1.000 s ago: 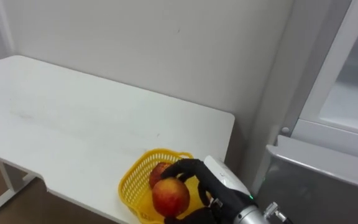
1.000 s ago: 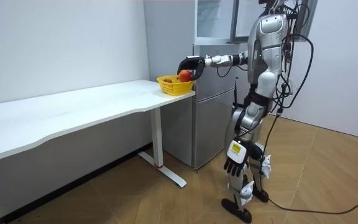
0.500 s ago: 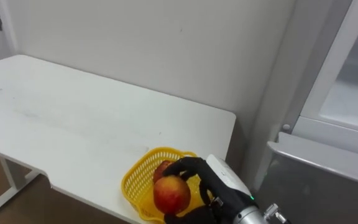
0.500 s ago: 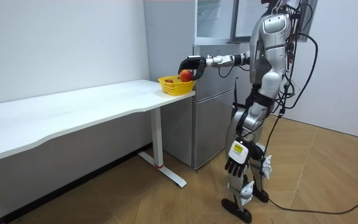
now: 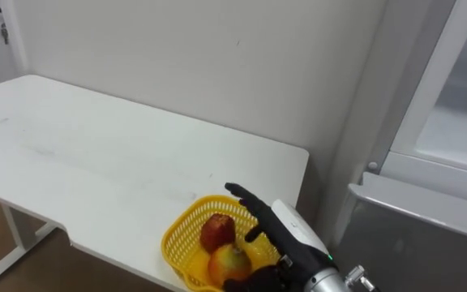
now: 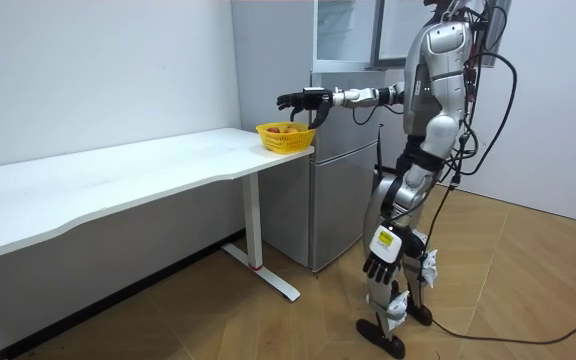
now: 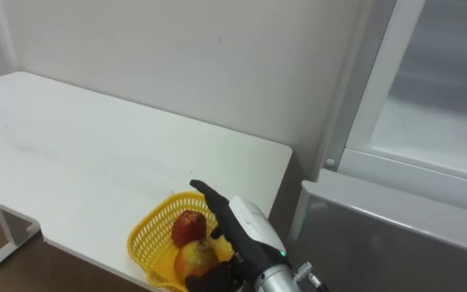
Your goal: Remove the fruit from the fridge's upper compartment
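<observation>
A yellow basket (image 5: 177,235) stands at the near right corner of the white table (image 5: 96,154). Two apples lie in it: a dark red one (image 5: 216,232) and a red-yellow one (image 5: 230,264) nearer to me. My right hand (image 5: 278,231) hovers just above the basket's right side, fingers spread straight and holding nothing. From the room view the same hand (image 6: 301,99) reaches out over the basket (image 6: 286,137), while my left hand (image 6: 378,262) hangs at my side with relaxed fingers.
The fridge stands right of the table, its upper compartment (image 5: 460,97) open above a grey lower door (image 5: 412,235). A white wall runs behind the table. I stand in front of the fridge, turned toward the table's end.
My right hand was shut on the red-yellow apple over the basket. It has let go and spread its fingers, and the apple now lies in the basket beside the other one.
</observation>
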Robot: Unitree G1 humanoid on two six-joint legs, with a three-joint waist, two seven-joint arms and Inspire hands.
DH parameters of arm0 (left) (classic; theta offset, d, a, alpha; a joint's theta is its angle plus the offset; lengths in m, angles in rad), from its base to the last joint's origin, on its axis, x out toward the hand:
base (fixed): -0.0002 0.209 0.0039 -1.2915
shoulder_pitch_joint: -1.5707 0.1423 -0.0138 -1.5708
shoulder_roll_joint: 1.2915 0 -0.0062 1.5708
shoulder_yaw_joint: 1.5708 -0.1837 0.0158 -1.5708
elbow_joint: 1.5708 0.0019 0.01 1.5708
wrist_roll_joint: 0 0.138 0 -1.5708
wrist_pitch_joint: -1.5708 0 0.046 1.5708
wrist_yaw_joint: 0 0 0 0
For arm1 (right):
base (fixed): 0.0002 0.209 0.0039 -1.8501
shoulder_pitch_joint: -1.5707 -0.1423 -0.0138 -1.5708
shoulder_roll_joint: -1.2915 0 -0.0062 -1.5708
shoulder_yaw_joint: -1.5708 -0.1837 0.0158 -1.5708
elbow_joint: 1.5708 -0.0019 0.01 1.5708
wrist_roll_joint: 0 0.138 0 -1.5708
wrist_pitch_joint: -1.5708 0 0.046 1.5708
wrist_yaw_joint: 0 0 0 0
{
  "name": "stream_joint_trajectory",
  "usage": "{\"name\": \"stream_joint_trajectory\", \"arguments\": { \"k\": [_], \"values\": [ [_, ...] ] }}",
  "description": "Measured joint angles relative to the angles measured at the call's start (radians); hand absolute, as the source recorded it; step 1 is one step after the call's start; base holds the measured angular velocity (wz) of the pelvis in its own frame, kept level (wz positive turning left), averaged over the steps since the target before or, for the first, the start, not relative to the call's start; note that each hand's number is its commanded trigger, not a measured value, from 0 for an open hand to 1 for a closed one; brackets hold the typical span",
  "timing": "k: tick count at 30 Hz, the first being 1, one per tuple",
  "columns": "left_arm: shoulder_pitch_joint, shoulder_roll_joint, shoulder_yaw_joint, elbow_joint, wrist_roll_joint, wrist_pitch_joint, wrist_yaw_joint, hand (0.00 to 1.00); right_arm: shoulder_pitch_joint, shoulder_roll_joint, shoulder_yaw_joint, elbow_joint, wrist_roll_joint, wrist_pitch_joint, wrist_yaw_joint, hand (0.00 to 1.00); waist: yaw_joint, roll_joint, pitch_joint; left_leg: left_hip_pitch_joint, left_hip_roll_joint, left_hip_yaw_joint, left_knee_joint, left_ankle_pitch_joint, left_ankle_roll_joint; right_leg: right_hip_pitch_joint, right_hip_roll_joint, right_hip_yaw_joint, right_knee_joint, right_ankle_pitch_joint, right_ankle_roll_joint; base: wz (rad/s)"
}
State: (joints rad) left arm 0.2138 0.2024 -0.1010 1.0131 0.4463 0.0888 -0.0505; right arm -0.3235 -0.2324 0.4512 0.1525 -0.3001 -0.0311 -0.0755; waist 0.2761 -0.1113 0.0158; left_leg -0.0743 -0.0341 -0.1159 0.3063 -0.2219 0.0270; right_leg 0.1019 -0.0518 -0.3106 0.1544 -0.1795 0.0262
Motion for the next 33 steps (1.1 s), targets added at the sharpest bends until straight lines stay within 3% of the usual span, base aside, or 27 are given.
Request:
{"name": "stream_joint_trajectory", "arguments": {
  "k": [23,27,33],
  "values": [
    [0.001,-0.007,0.001,0.000,0.000,-0.001,0.023,0.00,0.000,0.002,-0.008,-0.007,0.035,0.000,-0.012,0.00,-0.006,0.001,0.0009,-0.002,0.000,0.001,-0.006,0.000,0.000,-0.004,0.000,0.006,0.000,0.000,0.000,0.00],
    [0.002,-0.009,0.004,0.003,0.000,-0.002,0.043,0.00,0.000,0.002,-0.045,-0.093,0.041,-0.002,-0.027,0.00,-0.006,0.000,0.0002,0.002,0.001,0.004,-0.016,0.000,0.000,-0.004,0.000,0.005,-0.002,0.000,0.000,-0.01],
    [0.005,-0.009,0.004,0.008,-0.001,-0.007,0.059,0.00,-0.001,0.002,-0.049,-0.172,0.071,-0.044,-0.074,0.00,-0.021,0.004,0.0018,0.035,0.003,0.011,-0.028,0.001,0.000,0.013,-0.001,0.009,-0.003,0.000,0.000,-0.02]
  ]
}}
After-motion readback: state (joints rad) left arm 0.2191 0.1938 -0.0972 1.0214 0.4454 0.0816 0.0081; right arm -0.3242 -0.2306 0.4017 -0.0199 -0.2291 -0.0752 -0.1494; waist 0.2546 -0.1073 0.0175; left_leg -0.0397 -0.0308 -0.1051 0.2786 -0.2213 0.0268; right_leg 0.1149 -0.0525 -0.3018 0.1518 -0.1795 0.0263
